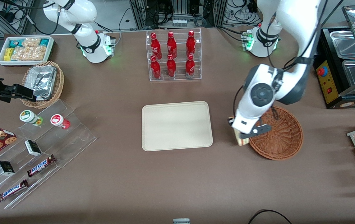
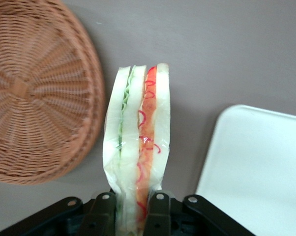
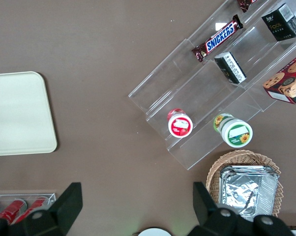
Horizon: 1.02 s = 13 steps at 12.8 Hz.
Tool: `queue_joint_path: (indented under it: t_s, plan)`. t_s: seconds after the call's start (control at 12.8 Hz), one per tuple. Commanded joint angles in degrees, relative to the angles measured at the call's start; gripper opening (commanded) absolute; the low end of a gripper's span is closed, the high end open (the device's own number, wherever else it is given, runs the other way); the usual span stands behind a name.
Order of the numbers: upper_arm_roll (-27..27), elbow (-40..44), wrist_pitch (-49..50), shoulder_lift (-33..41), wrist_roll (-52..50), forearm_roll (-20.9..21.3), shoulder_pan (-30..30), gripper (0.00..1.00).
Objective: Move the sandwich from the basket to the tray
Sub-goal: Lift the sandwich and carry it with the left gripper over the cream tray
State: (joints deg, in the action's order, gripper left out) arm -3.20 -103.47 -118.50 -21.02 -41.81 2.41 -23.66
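One gripper clamps sandwich | over brown table, between basket, tray

One sandwich, one tray, two wicker baskets, six red bottles, two Snickers bars, two lidded cups, the sandwich held by one gripper.

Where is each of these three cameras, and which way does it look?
Front view: high, facing both arms, looking down on the table; the gripper holds the sandwich beside the basket.
Left wrist view: on the working arm, looking down past its fingers.
Right wrist view: on the parked arm, looking down at snack shelves.
All three show the tray.
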Motion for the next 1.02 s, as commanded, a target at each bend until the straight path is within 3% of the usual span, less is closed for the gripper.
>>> queue_joint_path:
  t_s: [0.0,0.31,0.63,0.94]
  plan:
    - [0.6,7.4,2.3,-5.6,0.3,-0.1,-4.8,0.0]
    - [0.5,15.2,3.3,-12.2,-0.1,-3.7,-9.8,0.0]
    - [-0.3,22.2,3.4,-18.2,-0.6,-4.2,-14.0,0.0]
    - [-2.0,26.6,3.8,-21.4,-2.2,-6.0,-14.8,0.0]
